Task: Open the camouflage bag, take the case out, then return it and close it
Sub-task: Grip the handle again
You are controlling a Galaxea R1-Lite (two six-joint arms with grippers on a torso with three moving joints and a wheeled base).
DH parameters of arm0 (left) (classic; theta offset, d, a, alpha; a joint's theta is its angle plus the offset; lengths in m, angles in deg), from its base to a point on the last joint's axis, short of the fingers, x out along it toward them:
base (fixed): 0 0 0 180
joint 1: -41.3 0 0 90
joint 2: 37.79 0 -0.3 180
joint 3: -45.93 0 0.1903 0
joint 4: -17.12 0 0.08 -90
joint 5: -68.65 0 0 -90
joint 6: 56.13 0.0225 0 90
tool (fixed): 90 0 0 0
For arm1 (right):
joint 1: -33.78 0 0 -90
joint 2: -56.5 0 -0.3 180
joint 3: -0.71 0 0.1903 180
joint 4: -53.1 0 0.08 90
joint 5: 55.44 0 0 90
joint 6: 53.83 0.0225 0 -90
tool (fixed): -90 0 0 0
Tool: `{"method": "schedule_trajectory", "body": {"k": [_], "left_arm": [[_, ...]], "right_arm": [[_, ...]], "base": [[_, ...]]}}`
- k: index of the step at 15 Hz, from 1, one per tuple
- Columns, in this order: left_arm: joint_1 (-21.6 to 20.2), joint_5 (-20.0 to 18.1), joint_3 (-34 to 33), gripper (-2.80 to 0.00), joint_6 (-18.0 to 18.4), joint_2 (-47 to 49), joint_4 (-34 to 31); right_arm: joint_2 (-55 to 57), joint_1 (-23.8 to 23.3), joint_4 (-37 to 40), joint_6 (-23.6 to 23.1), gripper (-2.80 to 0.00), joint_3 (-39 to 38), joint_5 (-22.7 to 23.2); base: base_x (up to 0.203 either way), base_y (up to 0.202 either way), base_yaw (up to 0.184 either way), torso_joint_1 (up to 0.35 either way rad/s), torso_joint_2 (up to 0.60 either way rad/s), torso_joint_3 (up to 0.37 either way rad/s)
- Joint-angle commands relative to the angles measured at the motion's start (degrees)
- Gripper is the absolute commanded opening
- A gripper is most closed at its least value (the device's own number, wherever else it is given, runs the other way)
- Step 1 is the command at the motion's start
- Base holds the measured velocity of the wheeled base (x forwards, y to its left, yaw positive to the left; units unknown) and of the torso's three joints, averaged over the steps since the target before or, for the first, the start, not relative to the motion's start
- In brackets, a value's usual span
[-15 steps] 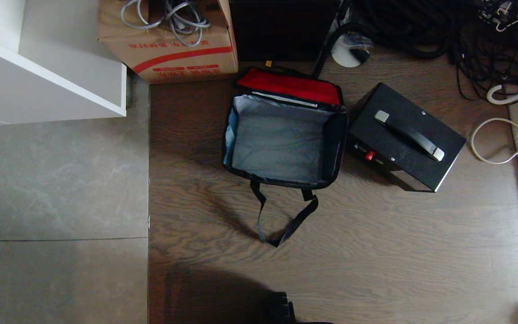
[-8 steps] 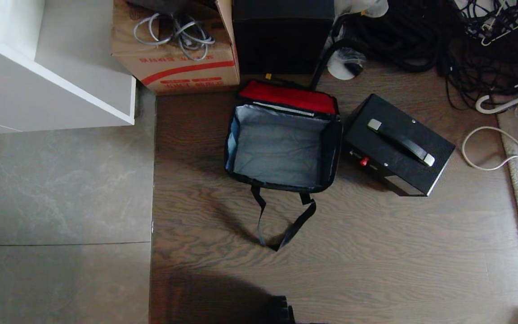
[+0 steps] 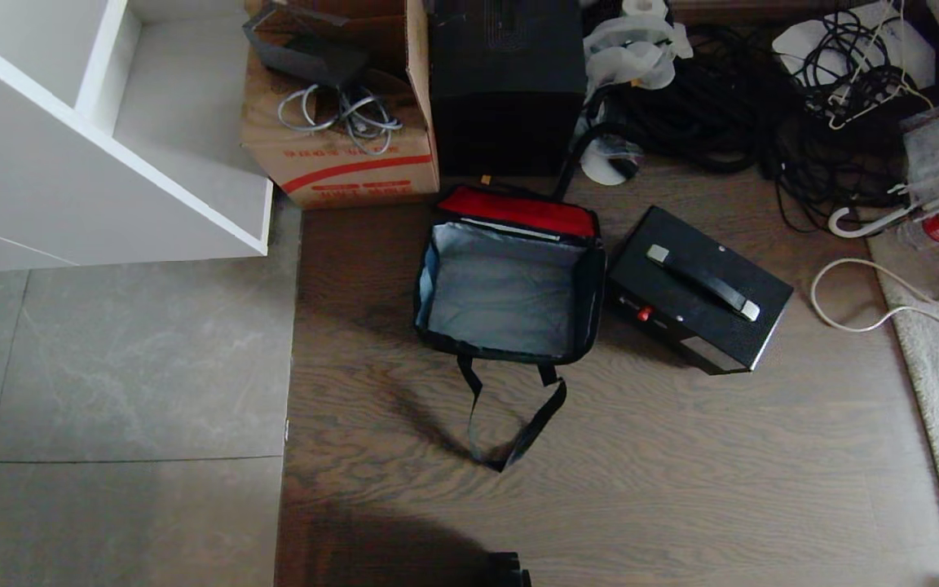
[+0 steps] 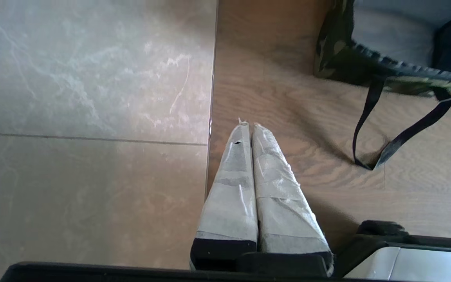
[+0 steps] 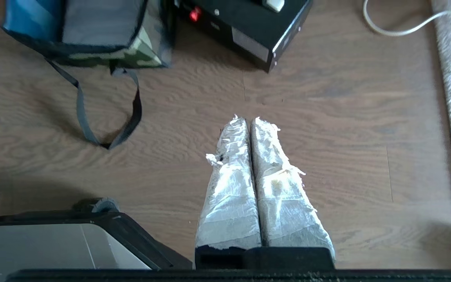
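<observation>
Floor (image 3: 681, 489): wood planks, grey tiles along its left edge.
Camouflage bag (image 3: 509, 289): open on the wood, mid-floor, grey lining showing, strap loop (image 3: 510, 424) trailing toward the robot.
Case (image 3: 698, 287): black, just right of the bag.
Left gripper (image 4: 248, 127): fingers pressed together, empty, above the tile seam, bag well ahead.
Right gripper (image 5: 246, 119): fingers pressed together, empty, over bare wood, apart from both.

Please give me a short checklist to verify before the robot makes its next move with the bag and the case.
1. Camouflage bag open, grey lining visible: ok.
2. Black case out of the bag, on the wood floor beside it: ok.
3. Bag interior free for returning the case: ok.
4. Black strap handle lying on the floor outside the opening: ok.
5. Left claw shut, holding nothing, over the floor: ok.
6. Right claw shut, holding nothing; must open before grasping the case: not ok.
</observation>
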Motion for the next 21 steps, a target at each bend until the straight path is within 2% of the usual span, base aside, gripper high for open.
{"method": "schedule_trajectory", "body": {"k": [1,6,21], "left_arm": [[0.0,0.0,-0.5,-2.8,-0.1,0.0,0.0],[0.0,0.0,-0.5,-2.8,0.0,0.0,0.0],[0.0,0.0,-0.5,-2.8,0.0,0.0,0.0]], "right_arm": [[0.1,0.0,0.0,0.0,-2.8,0.0,0.0],[0.1,0.0,0.0,0.0,-2.8,0.0,0.0],[0.1,0.0,0.0,0.0,-2.8,0.0,0.0]], "base": [[0.0,0.0,0.0,0.002,0.0,0.205],[0.0,0.0,0.0,0.001,0.0,0.18],[0.0,0.0,0.0,0.0,0.0,0.006]]}}
